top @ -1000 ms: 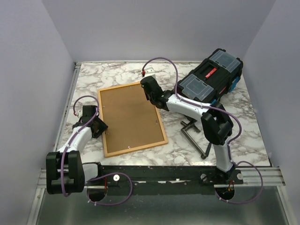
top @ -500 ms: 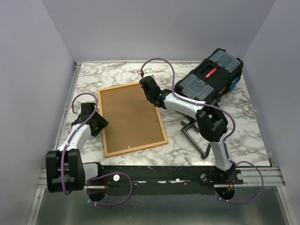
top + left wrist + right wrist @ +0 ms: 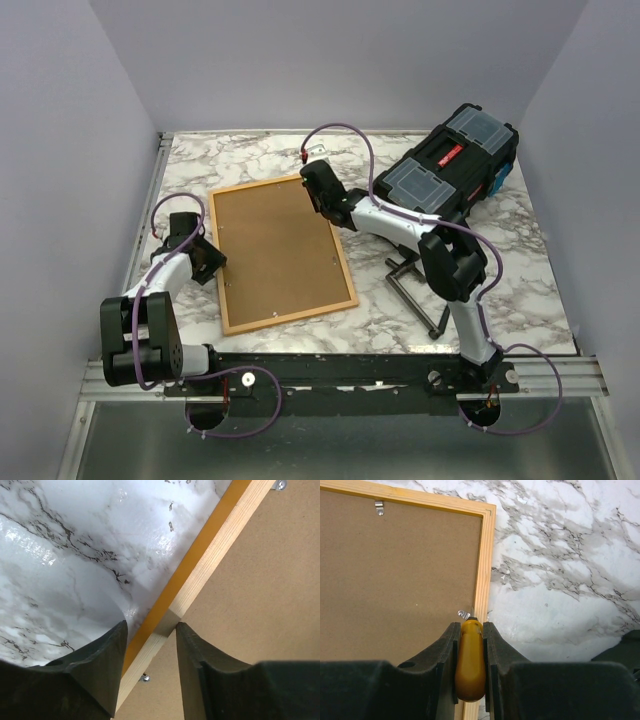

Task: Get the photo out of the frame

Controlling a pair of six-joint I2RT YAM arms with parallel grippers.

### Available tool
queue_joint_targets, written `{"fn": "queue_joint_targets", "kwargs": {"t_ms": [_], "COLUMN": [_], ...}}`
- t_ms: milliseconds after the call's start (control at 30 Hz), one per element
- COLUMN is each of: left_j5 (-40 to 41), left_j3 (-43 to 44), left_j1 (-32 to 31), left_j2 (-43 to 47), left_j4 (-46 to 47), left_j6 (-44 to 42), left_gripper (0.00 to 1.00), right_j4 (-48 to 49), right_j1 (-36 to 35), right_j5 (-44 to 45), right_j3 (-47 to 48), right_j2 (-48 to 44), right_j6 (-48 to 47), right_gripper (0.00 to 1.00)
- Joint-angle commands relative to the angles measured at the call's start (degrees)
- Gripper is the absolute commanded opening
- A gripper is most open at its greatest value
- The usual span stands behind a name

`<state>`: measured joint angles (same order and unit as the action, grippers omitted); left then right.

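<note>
Left claw [image 3: 151, 626] apart astride pale-wood frame [image 3: 210, 565], right claw [image 3: 470, 626] clamped on smooth rounded amber handle [image 3: 470, 667]

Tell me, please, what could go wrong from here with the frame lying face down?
The right gripper holds a yellow-handled tool at a metal clip; it may slip and gouge the photo, brown back up. The left gripper stands open astride the frame's rail, so the frame might slide under prying.
</note>
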<state>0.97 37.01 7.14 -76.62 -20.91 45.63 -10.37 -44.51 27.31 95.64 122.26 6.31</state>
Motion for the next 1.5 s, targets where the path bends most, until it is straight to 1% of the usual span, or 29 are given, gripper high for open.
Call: {"fn": "queue_joint_targets", "kwargs": {"t_ms": [0,133,233,300,433,533,700,867,1000,1300,1467], "left_j5": [-0.7,-0.7,-0.4,-0.4,-0.6,-0.3,1.3,2.8,3.2,3.4,3.4], "left_j3": [-1.2,-2.0,-2.0,-1.9,-2.4,-2.6,-2.5,-2.9,-3.4,-4.1,-4.2], "left_j1": [0.3,0.3,0.2,0.2,0.3,0.3,0.3,0.3,0.3,0.2,0.1], "left_j2": [0.2,1.0,1.3,1.4,1.3,1.6,1.9,2.4,2.7,3.5,4.0], "left_j4": [1.6,2.4,2.4,2.5,2.9,2.8,1.3,0.4,0.6,0.8,0.7], "left_j6": [-0.8,-0.9,-0.9,-1.0,-0.8,-0.2,1.3,2.9,4.3,5.7,6.0], "left_gripper": [0.41,0.27,0.19,0.16,0.06,0.00,0.00,0.00,0.00,0.00,0.00], "right_j4": [-0.6,-1.4,-1.6,-2.3,-3.9,-6.4,-9.9,-12.6,-12.6,-14.2,-12.1], "right_j1": [0.6,0.7,0.9,0.8,0.8,0.8,0.7,0.7,0.7,-0.5,-1.0], "right_j5": [-1.5,-0.3,-0.6,-0.9,-0.9,1.4,3.6,3.4,-0.7,-4.6,-9.4], "right_j3": [2.9,4.0,4.5,5.3,6.5,7.7,8.6,6.9,4.0,-0.1,-3.6], "right_j2": [1.2,2.2,2.7,3.3,4.6,5.5,6.4,4.8,2.5,-1.2,-3.9], "right_j6": [-0.8,-0.4,-0.4,-0.3,0.2,1.0,2.4,5.3,6.9,10.1,10.7], "right_gripper": [0.01,0.01,0.00,0.01,0.01,0.01,0.01,0.01,0.01,0.01,0.01]}}
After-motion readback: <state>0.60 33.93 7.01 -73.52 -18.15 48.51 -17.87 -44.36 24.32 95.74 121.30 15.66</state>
